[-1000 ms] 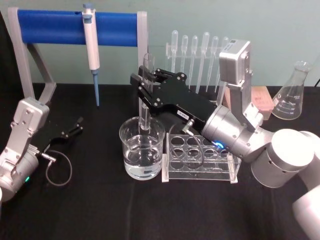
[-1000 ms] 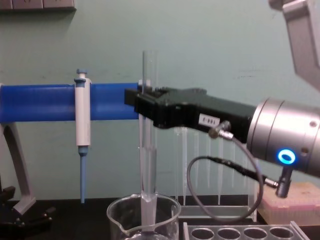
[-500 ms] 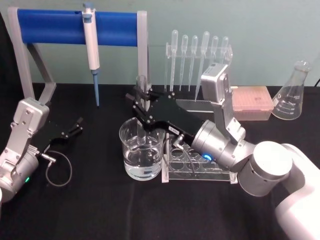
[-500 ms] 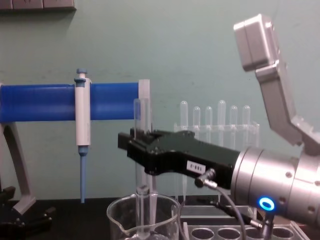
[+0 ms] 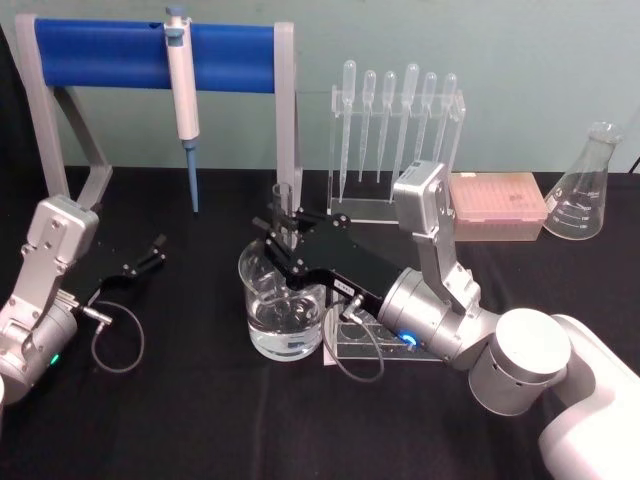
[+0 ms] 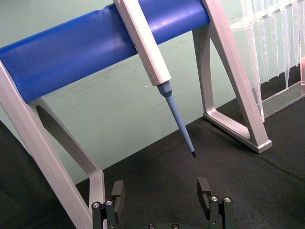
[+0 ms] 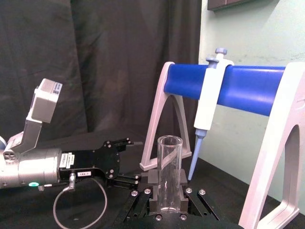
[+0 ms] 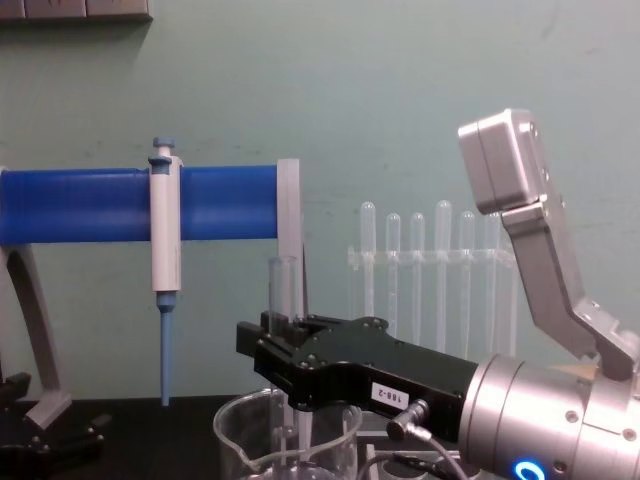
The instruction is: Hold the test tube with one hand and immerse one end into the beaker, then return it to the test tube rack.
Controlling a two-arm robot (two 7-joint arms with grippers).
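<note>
My right gripper is shut on the test tube, holding it upright over the beaker. The tube's lower end reaches down inside the beaker, which holds clear liquid. In the chest view the test tube rises above the black right gripper, with the beaker's rim just below. The right wrist view looks along the test tube clamped between the fingers. My left gripper rests open near the table's left side, its fingers spread with nothing between them.
A blue-and-white pipettor hangs on the blue-barred stand behind. Thin pipettes stand in a clear holder at the back. A clear rack with holes sits right of the beaker. A pink tip box and a conical flask stand far right.
My right gripper has come down with the test tube, sinking its lower end deeper into the beaker. The left arm has not moved.
</note>
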